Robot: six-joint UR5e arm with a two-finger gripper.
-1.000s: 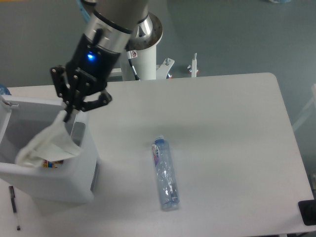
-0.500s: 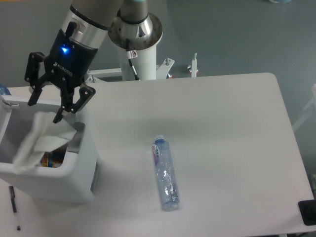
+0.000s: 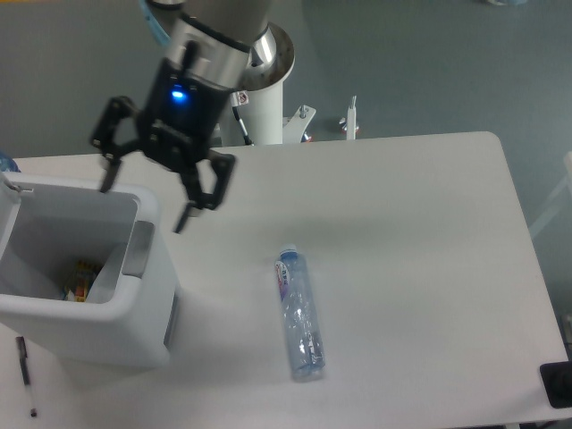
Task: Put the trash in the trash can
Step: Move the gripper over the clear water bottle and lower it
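The trash can (image 3: 100, 332) is a large white bin at the table's left edge. Inside it a pale crinkled packet (image 3: 106, 273) leans against the right inner wall, beside a bit of coloured wrapper (image 3: 79, 280). My gripper (image 3: 145, 204) hangs open above the bin's right rim, its fingers spread wide with nothing between them. A crushed clear bluish bottle (image 3: 298, 315) lies on the table to the right of the bin, well apart from the gripper.
A thin black pen (image 3: 24, 367) lies at the table's front left, beside the bin. The white robot pedestal (image 3: 262, 103) stands behind the table. A black object (image 3: 559, 384) sits at the front right corner.
The gripper has opened and let go of the white packet, which has dropped into the bin. The gripper has then swung to the right over the bin's rim.
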